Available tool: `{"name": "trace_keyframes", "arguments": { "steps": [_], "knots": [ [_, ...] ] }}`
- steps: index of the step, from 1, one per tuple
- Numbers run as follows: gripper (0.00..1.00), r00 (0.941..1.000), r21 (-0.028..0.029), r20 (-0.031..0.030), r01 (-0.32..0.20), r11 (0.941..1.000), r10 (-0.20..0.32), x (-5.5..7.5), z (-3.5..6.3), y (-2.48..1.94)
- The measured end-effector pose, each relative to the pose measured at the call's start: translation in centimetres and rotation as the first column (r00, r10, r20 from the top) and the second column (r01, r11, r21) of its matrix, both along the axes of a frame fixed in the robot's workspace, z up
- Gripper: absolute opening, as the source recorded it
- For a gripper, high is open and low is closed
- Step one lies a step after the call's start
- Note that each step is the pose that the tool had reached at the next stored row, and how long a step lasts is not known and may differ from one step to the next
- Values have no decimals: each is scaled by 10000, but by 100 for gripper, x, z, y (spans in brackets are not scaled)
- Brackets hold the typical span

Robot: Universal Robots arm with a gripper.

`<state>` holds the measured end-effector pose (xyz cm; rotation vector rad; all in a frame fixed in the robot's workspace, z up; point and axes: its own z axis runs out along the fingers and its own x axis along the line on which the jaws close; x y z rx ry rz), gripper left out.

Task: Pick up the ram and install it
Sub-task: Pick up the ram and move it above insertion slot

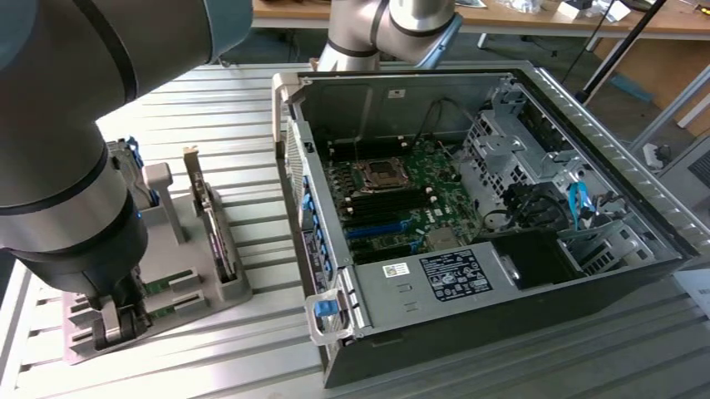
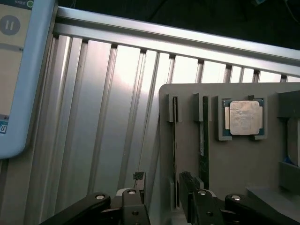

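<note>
At the exterior view's left, the grey arm (image 1: 66, 166) reaches down over the near end of a grey holder (image 1: 228, 287), which sits on the slatted metal table (image 1: 222, 108). In the wrist view the gripper (image 2: 161, 187) has its fingers (image 2: 138, 185) spread apart with nothing held. The ram (image 2: 175, 140) stands on edge in a narrow slot of the holder and runs between the two fingers. It is close to one of them, but whether they touch I cannot tell. A second green stick (image 2: 203, 140) stands in the neighbouring slot. Just beyond it a square silver processor chip (image 2: 243, 117) lies flat in its own recess. Farther toward the exterior view's right, a larger card with a metal bracket (image 1: 205, 216) stands upright on the holder. Right of that, apart from the holder, lies the open computer case (image 1: 621, 150). Its motherboard (image 1: 400, 208) is exposed, with the processor socket (image 1: 383, 173) near the middle and a labelled power supply (image 1: 450, 278) at the near end.
</note>
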<state>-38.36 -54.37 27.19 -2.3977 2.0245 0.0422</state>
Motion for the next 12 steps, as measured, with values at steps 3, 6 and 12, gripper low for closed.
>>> {"name": "trace_keyframes", "arguments": {
  "steps": [3, 6, 12],
  "knots": [
    [42, 10000, 1, -7, 0, 10000, 0, 0, -58, -2],
    [42, 10000, 1, -7, -2, 10000, 2, 0, -135, -2],
    [42, 10000, 0, -7, -3, 10000, 3, 0, -267, 3]
  ]
}}
